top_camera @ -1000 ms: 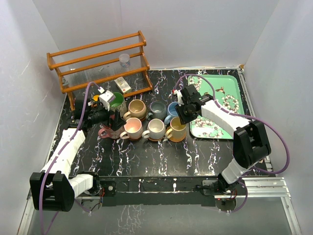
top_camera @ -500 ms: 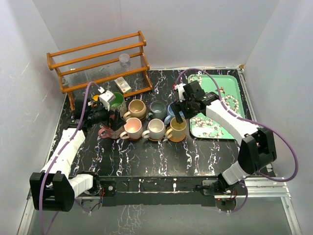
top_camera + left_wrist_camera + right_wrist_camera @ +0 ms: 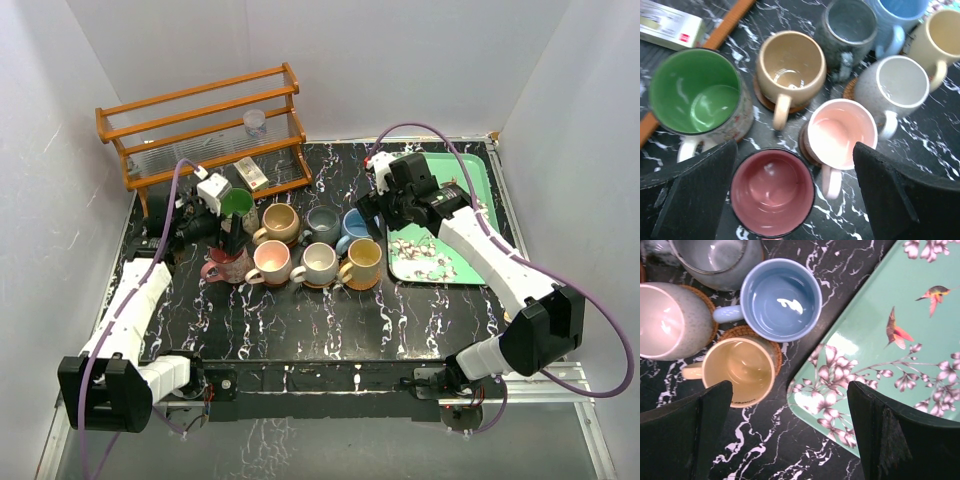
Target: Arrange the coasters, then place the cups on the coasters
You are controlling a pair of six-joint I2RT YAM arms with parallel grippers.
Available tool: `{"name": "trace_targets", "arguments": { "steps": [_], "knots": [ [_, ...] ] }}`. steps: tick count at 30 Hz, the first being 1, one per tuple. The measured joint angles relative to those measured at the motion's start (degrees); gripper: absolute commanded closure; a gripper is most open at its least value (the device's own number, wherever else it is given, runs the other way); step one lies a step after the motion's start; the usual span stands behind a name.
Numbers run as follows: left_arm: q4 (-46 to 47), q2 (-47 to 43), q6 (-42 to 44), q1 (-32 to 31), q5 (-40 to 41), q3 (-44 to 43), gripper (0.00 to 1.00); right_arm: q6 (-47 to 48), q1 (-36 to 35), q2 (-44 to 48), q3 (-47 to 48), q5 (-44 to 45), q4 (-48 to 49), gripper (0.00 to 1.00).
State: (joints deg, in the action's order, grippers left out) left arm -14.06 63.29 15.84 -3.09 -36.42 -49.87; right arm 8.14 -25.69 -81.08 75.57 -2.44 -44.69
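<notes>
Overhead, black marbled table, white walls

i see a black marbled table bearing a wooden rack, a small box and a floral tray. coasters sit mid-table.

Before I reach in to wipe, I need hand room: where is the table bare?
Bare: the wide strip of table between the mugs and its near edge, and the near half of the tray. Crowded: mugs packed together in front of the rack.
</notes>
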Motion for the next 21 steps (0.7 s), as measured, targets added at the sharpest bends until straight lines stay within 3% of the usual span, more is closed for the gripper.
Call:
{"name": "trace_targets", "arguments": {
  "steps": [13, 21],
  "knots": [
    [-1.6, -0.7, -0.7, 0.0, 26.6, -10.8, 0.01, 2.5, 6.8, 0.0, 1.0, 5.9, 0.6, 0.02],
    [-2.6, -2.0, 7.8, 0.0, 33.3, -12.3, 0.01, -1.2, 18.6, -5.1, 12.7, 5.5, 1.9, 0.02]
  ]
}}
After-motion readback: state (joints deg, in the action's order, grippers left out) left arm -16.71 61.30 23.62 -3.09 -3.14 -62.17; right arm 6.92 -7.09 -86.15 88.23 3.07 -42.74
